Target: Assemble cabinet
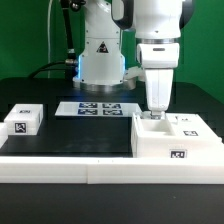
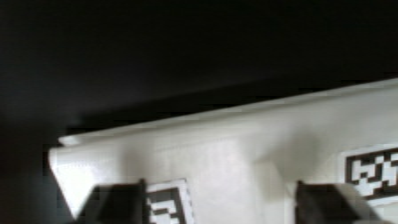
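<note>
The gripper hung at the cabinet on the right side of the black desk, fingertips unclear. The blurry wrist view showed jaws spread wide. Green backdrop behind.

Count: 1 cabinet, 1 small tagged white block, 1 marker board, 2 fingers, 1 arm.

Exterior view: raised, frontal, facing the arm across the desk. Wrist view: close above the cabinet, shared.
</note>
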Available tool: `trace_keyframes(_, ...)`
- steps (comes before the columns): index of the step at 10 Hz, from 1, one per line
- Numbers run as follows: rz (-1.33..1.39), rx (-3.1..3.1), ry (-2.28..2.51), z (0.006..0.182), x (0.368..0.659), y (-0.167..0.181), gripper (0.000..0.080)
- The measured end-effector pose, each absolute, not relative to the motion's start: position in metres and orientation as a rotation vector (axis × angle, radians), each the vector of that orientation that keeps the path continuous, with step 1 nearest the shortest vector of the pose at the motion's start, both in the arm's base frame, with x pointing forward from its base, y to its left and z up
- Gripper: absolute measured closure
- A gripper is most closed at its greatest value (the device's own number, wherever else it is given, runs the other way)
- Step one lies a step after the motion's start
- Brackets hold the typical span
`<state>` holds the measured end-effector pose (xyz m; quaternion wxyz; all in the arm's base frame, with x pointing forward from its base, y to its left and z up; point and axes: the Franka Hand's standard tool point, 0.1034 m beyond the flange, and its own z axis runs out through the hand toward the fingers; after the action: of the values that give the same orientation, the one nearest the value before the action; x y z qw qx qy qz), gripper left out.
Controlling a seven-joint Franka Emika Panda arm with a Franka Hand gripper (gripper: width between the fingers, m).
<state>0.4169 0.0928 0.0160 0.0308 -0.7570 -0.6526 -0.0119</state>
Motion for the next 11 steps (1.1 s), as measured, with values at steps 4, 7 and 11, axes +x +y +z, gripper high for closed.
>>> trace_keyframes(4, -0.04, -2.334, -2.01, 0.016, 0.417, 0.093, 0.0732)
trace_keyframes(7, -0.04, -2.334, -2.01, 0.016, 0.417, 0.093, 0.0732)
trace_keyframes(11, 0.009, -2.37, -2.002, 0.044, 0.419, 0.091, 0.0731)
